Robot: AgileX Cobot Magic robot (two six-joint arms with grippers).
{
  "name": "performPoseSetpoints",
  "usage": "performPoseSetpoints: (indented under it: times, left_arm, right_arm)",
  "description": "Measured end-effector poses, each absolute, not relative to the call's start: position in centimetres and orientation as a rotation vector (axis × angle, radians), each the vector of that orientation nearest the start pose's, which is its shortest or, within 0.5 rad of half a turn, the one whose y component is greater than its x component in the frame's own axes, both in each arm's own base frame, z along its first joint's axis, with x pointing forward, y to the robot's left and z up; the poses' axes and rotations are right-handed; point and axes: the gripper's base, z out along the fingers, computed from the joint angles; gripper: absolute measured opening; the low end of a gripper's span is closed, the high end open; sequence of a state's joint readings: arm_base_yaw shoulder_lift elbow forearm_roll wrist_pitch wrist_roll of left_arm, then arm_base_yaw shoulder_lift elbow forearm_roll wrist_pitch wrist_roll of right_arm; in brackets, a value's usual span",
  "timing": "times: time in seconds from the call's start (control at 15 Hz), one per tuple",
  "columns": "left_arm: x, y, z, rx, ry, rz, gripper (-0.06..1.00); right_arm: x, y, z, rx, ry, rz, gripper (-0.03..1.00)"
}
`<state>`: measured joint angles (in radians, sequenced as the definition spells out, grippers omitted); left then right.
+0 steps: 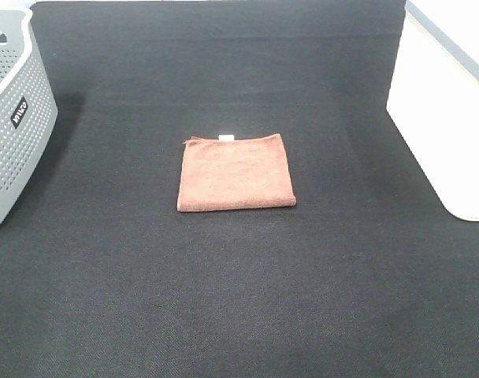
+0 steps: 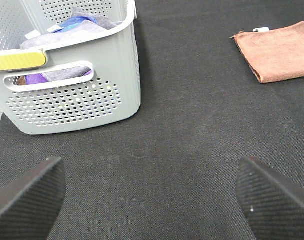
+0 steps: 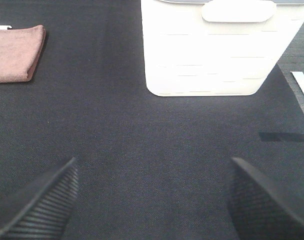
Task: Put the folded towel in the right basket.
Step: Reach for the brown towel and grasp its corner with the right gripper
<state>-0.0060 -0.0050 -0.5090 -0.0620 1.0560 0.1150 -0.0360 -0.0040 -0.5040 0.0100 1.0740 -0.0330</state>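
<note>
you'll find the folded rust-brown terry towel (image 1: 236,172) lying flat near the middle of the black woven mat (image 1: 239,307), folded into a neat near-square. a small white label tab (image 1: 226,138) pokes out at its far edge. the towel touches neither basket and sits well apart from both.

on your right, the white solid-walled plastic basket (image 1: 448,134) stands upright at the mat's edge, partly cut off by the high view. the right wrist view shows the white basket (image 3: 217,55) with its moulded handle on the near wall, and the towel (image 3: 14,52) off to one side on the mat.

on your left, the grey perforated plastic basket (image 1: 11,134) also stands upright, partly out of the high view. from the left wrist you can see the grey basket (image 2: 82,100) holding crumpled grey, blue and purple cloths (image 2: 77,24), with a yellow strip (image 2: 17,61) on its handle rim; the towel (image 2: 279,50) lies well beyond it.

neither arm shows in the high view. the left gripper (image 2: 149,167) is released, its ribbed black fingers (image 2: 29,192) spread wide above bare mat. the right gripper (image 3: 154,164) is likewise released, fingers (image 3: 264,200) wide apart over bare mat, near the white basket but not touching it.
</note>
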Motion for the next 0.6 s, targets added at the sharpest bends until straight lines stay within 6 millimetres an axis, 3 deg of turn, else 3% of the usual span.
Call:
performPoseSetpoints:
  times: [0.6]
  left_arm:
    - [-0.66,-0.49,28.02,0.126,2.020,-0.005,0.87]
  right_arm:
    - [-0.65,0.10,27.73,0.002,2.050,-0.031,0.76]
